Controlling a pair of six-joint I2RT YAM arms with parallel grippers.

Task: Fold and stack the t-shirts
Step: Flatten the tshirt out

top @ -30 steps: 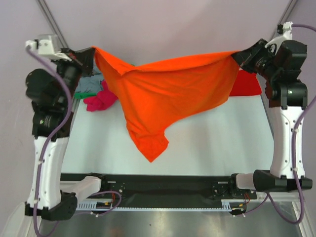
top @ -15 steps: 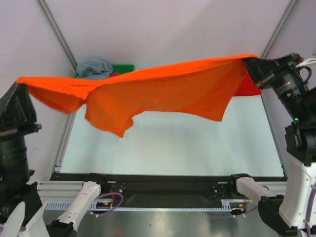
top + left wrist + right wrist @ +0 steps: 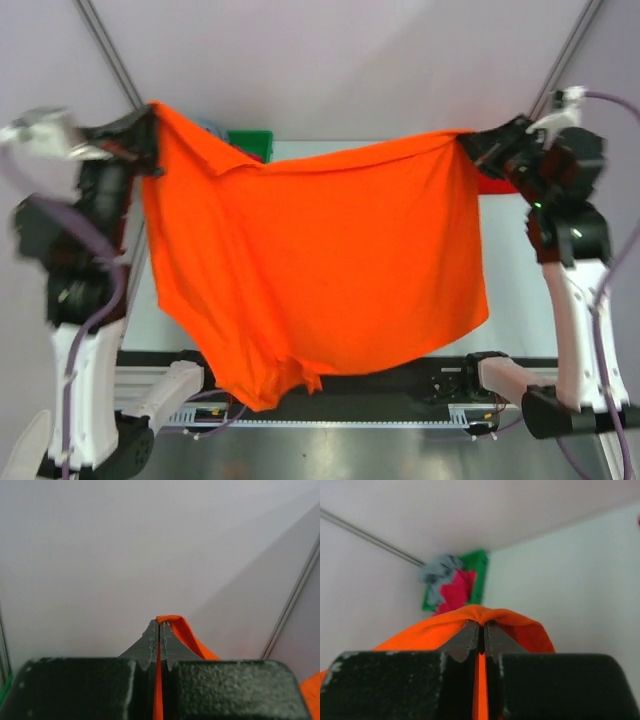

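Both alike: left arm (image 3: 85,390), right arm (image 3: 575,330) — white shell links, black joint housings, black bases. Purple cables (image 3: 615,99) loop along both. Up close, left gripper (image 3: 159,626), right gripper (image 3: 481,626) — grainy black finger blocks, thin grey tapered tips.

You have the orange t-shirt (image 3: 320,270) spread wide in the air, its top corners pinched by the left gripper (image 3: 148,140) and the right gripper (image 3: 470,148), its body hanging over the table (image 3: 515,290), with the green tray (image 3: 250,143) peeking behind its upper edge.
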